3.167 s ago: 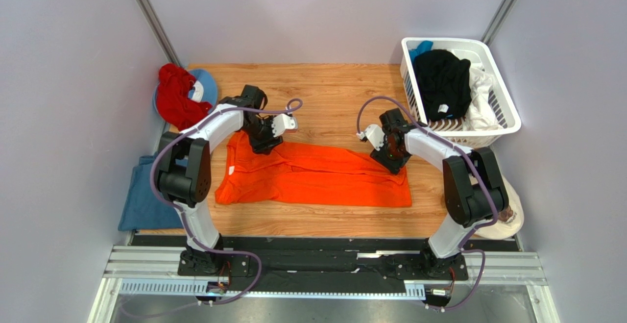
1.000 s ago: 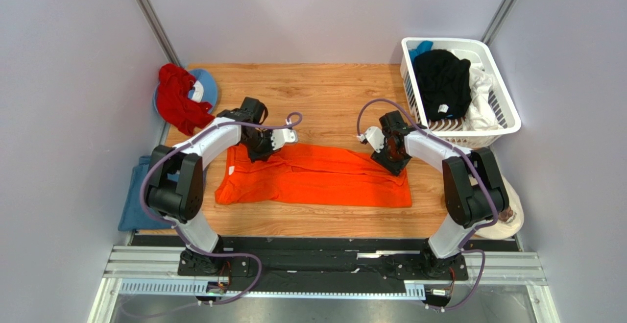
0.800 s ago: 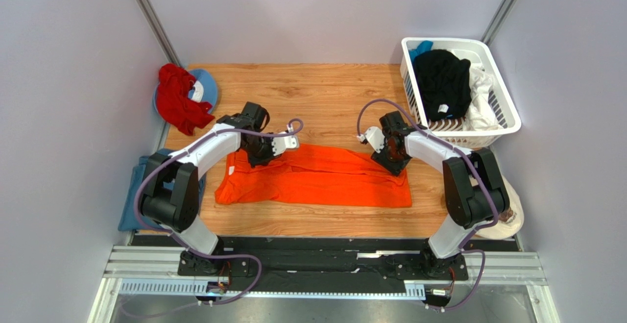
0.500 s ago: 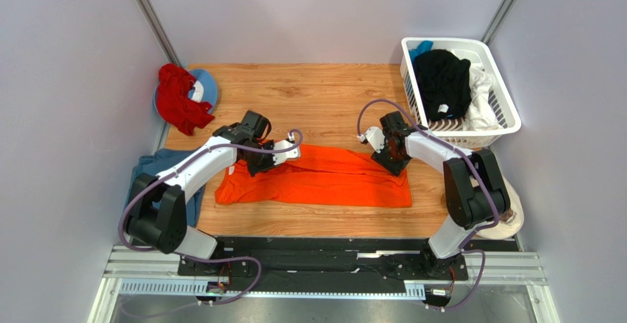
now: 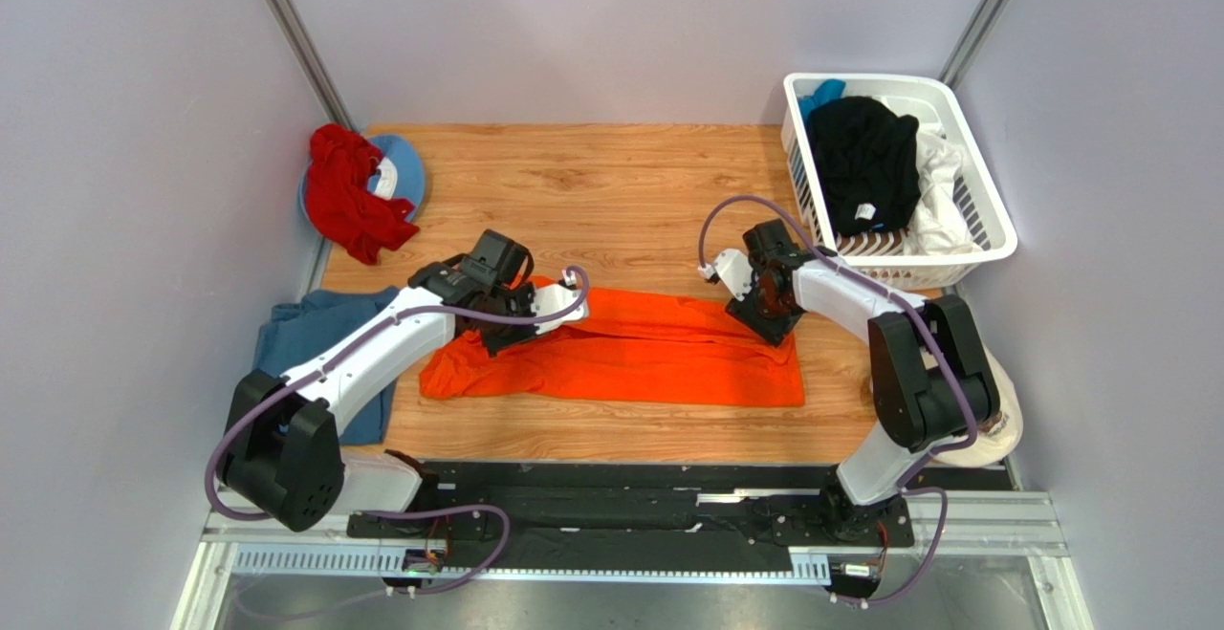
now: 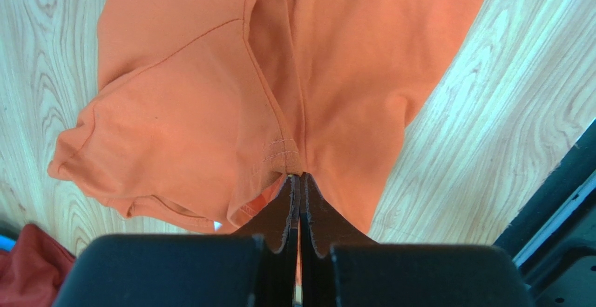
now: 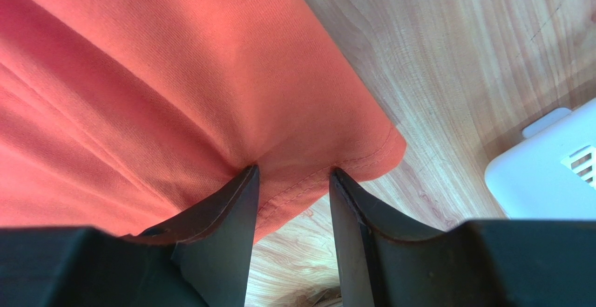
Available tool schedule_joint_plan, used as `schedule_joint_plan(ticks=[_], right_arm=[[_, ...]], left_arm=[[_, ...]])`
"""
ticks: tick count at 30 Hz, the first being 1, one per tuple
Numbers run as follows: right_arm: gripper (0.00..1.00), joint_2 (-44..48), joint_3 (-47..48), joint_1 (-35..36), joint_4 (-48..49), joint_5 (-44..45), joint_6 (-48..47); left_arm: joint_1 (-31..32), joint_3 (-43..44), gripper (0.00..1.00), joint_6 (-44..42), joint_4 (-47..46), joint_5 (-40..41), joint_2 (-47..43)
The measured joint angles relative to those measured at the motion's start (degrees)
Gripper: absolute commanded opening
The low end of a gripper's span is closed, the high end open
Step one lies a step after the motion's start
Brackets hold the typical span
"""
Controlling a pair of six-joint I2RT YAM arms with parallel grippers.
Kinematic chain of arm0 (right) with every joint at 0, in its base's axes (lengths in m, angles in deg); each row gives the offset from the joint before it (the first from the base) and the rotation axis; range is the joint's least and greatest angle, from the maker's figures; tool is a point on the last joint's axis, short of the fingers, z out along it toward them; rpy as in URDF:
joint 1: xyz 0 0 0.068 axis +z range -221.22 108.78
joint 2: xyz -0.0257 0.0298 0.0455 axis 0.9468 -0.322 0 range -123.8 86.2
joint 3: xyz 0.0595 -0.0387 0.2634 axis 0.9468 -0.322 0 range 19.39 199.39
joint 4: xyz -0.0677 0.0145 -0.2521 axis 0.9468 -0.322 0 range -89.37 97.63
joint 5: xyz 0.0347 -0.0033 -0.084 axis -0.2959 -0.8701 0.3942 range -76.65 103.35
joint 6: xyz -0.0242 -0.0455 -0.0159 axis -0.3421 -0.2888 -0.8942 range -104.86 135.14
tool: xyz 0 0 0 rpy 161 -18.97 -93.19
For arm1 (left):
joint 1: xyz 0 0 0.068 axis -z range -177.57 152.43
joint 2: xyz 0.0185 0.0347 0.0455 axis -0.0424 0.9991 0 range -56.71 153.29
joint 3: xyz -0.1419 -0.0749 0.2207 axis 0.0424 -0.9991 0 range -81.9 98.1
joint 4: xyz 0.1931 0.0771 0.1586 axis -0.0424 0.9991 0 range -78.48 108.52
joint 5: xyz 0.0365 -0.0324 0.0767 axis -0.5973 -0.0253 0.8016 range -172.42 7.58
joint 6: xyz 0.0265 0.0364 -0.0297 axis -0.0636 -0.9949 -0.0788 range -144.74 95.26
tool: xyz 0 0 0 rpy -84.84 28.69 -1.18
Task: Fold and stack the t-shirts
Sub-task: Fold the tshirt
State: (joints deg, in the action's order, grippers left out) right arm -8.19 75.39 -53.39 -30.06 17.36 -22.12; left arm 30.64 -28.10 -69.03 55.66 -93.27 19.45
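Observation:
A bright orange t-shirt (image 5: 647, 351) lies flattened in a long band across the wooden table. My left gripper (image 5: 506, 329) is shut on it near its left end. In the left wrist view the jaws (image 6: 299, 176) pinch the cloth at a sleeve seam, and the orange t-shirt (image 6: 210, 97) hangs rumpled beyond them. My right gripper (image 5: 766, 322) stands open on the shirt's far right corner. Its fingertips (image 7: 250, 175) press into the orange t-shirt (image 7: 140, 76) with the hem between them. A dusty blue t-shirt (image 5: 305, 358) lies at the table's left edge.
A white basket (image 5: 862, 81) at the back right holds a black t-shirt (image 5: 862, 157) and a white one (image 5: 941, 179); the basket's corner (image 7: 552, 167) shows beside the right gripper. A red cloth (image 5: 345, 200) lies on a blue round thing at the back left. A beige cap (image 5: 994, 427) sits beside the right arm.
My left gripper has moved toward the near edge, but the shirt's left end lies much as it did. The right gripper has stayed put.

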Motion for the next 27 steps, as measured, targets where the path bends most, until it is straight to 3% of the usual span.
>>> schedule_joint_plan(ticks=[7, 10, 13, 14, 15, 27], right_arm=[[0.46, 0.7, -0.7, 0.0, 0.1, 0.0, 0.0], [0.46, 1.1, -1.3, 0.0, 0.1, 0.0, 0.0], [0.46, 1.3, -1.7, 0.0, 0.3, 0.0, 0.0], [0.46, 1.3, -1.7, 0.0, 0.3, 0.0, 0.0], [0.46, 1.3, -1.7, 0.0, 0.3, 0.0, 0.0], [0.46, 1.3, -1.7, 0.0, 0.3, -0.1, 0.1]], left_arm=[[2.8, 0.0, 0.0, 2.7, 0.3, 2.1, 0.0], [3.3, -0.5, 0.09, 3.5, 0.1, 2.5, 0.1], [3.3, -2.2, 0.32, 3.9, -0.8, 3.3, 0.0], [3.3, -2.9, 0.54, 4.1, -0.8, 3.6, -0.1], [3.3, -3.6, 0.6, 4.3, -0.8, 3.9, -0.2], [3.3, -11.7, 0.66, 3.0, -4.8, 9.2, -10.2]])
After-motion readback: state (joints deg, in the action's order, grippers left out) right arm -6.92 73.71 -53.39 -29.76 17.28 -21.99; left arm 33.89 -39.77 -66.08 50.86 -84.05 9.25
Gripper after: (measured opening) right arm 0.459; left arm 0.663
